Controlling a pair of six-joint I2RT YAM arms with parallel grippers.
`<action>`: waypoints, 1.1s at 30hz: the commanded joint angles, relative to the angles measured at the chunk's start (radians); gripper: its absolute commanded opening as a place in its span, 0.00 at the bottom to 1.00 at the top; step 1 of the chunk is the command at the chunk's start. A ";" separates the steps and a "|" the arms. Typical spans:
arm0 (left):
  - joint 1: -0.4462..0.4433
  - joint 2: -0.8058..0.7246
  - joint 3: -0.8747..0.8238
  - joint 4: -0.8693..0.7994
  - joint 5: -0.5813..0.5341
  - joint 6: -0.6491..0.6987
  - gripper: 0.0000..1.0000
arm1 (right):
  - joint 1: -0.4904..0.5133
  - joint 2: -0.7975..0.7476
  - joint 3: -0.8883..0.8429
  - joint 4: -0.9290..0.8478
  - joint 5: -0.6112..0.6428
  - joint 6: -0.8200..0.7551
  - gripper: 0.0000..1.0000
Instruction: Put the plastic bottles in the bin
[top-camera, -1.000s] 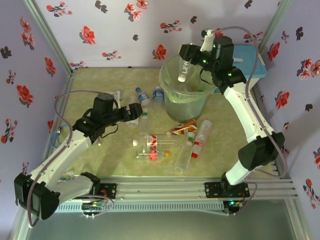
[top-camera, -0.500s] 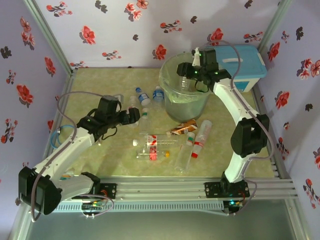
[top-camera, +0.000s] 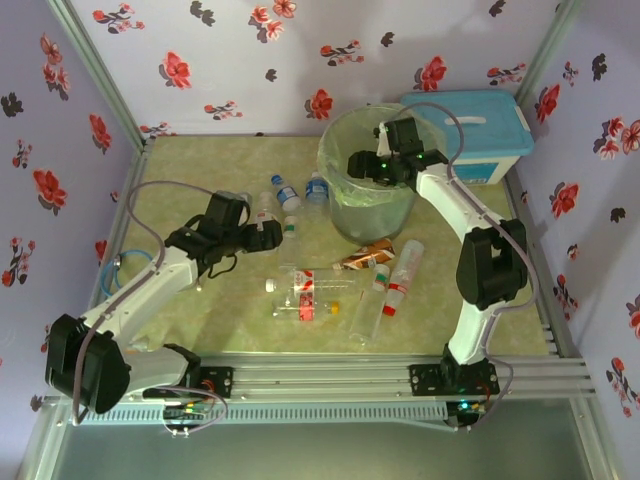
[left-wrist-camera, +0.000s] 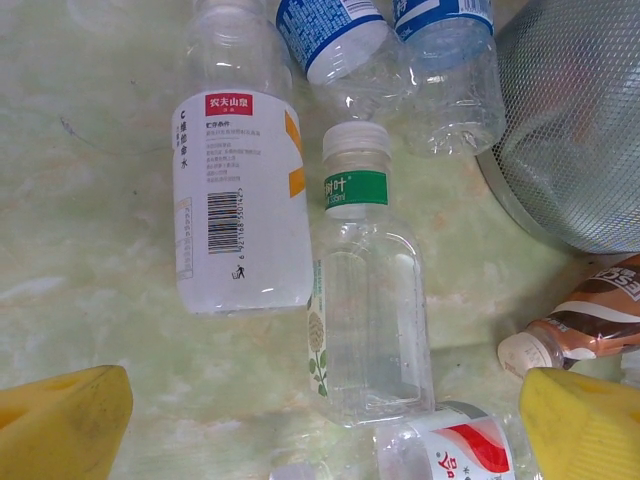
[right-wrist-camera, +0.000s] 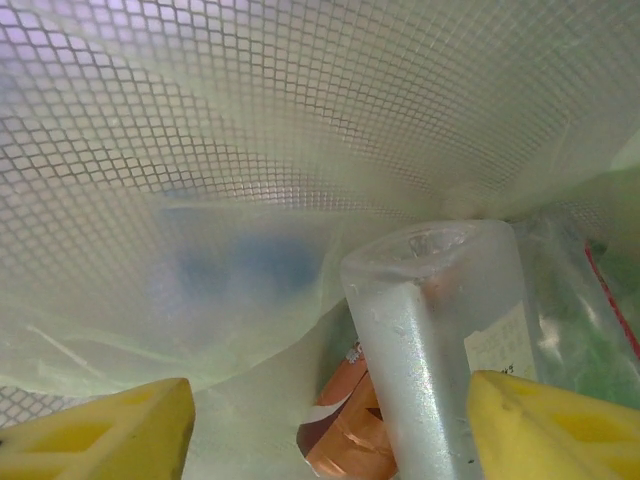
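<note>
Right gripper (right-wrist-camera: 330, 420) was down inside the bin (top-camera: 345, 205), its yellow fingers (right-wrist-camera: 100, 435) standing apart. A frosted clear bottle (right-wrist-camera: 450, 340) stood between them, close to one finger and clear of the other, not clamped. Pale green liner (right-wrist-camera: 250, 150) lay all round it, with a brown-orange bottle (right-wrist-camera: 345, 440) below. Left gripper (left-wrist-camera: 325, 400) was low over the table (top-camera: 190, 170) near the bin, jaws wide apart and holding nothing. Ahead of it lay a green-banded clear bottle (left-wrist-camera: 365, 300) touching a white-labelled bottle (left-wrist-camera: 240, 200), with two blue-labelled bottles (left-wrist-camera: 335, 35) beyond and a brown bottle (left-wrist-camera: 585, 325) by the bin's foot. More plastic bottles (top-camera: 305, 292) lay scattered nearer the arm bases. A blue-lidded box (top-camera: 480, 125) sat just to the right of the bin.
</note>
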 joint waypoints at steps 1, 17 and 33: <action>0.001 0.012 0.018 -0.018 -0.020 0.036 1.00 | 0.005 -0.018 0.020 -0.037 0.021 -0.024 0.76; 0.004 0.096 0.043 -0.005 -0.065 0.038 1.00 | -0.015 -0.253 0.124 -0.208 0.085 -0.119 0.83; 0.077 0.357 0.138 0.066 -0.039 0.060 0.91 | -0.034 -0.648 -0.100 -0.230 0.107 -0.087 0.83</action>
